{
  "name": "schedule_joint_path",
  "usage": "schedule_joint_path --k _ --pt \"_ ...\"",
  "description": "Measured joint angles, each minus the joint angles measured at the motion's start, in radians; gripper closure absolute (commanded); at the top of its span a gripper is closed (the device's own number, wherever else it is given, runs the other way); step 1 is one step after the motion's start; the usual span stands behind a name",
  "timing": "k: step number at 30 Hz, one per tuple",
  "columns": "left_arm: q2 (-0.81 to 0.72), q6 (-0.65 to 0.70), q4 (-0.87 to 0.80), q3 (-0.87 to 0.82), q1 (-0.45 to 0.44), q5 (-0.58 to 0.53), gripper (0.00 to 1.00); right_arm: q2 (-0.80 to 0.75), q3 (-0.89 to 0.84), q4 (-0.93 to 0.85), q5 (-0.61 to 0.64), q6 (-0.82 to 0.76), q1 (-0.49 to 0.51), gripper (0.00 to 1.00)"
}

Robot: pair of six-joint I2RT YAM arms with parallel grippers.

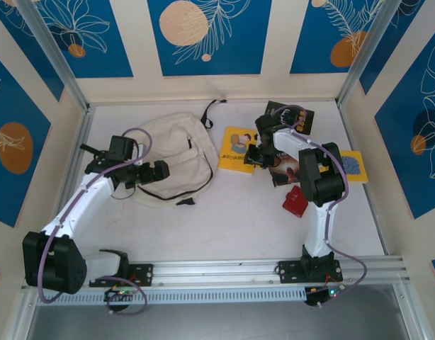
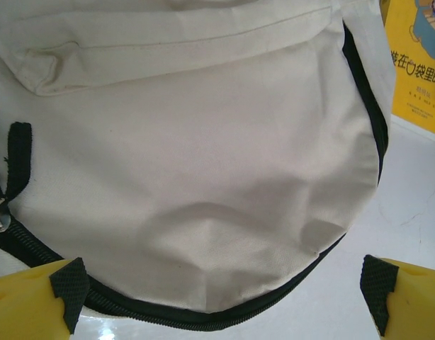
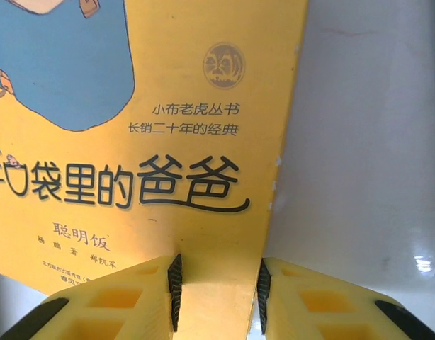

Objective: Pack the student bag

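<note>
While bag lay at ten o'clock, top view put book at its three, right gripper at it. Left wrist: left gripper wide over bag. Right wrist: jaws narrow astride book corner, clamp unclear. Step, likely: grasping book; next needed firm pinch, lift.

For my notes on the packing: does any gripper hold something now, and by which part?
The right gripper holds nothing yet, its jaws astride the yellow book at the cover's lower right corner; the left gripper holds nothing.

There are one bag, two yellow books, one black book, one part-hidden dark book, one red box and two arms.
</note>
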Motion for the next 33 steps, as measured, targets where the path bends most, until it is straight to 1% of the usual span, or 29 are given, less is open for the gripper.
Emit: schedule_joint_path --k 4,6,9,13,17,23,29,32,33 --pt "0.010 0.000 0.009 0.000 0.000 0.018 0.00 0.001 -0.002 0.006 -0.008 0.032 0.008 0.80" --pt "0.010 0.000 0.014 0.000 0.000 0.023 0.00 0.000 -0.006 0.009 -0.012 0.048 0.009 0.88" --pt "0.011 0.000 0.021 0.000 0.000 0.033 0.00 -0.022 -0.039 0.035 -0.011 0.066 0.009 0.91" --pt "0.014 0.000 0.022 0.000 -0.001 0.045 0.00 -0.068 -0.116 0.098 -0.013 0.079 0.019 0.91" --pt "0.014 -0.001 0.022 0.000 -0.008 0.051 0.00 -0.142 -0.223 0.142 -0.018 0.087 0.052 0.92" --pt "0.014 -0.004 0.028 0.000 -0.032 0.060 0.00 -0.268 -0.381 0.146 -0.022 0.112 0.100 0.92" --pt "0.014 -0.016 0.029 0.000 -0.102 0.059 0.00 -0.430 -0.558 0.132 -0.029 0.147 0.119 0.95" --pt "0.018 -0.031 0.029 0.002 -0.159 0.055 0.00 -0.488 -0.603 0.097 -0.015 0.166 0.135 0.94" --pt "0.024 -0.035 0.029 0.006 -0.183 0.051 0.00 -0.505 -0.614 0.082 -0.009 0.172 0.140 0.93"
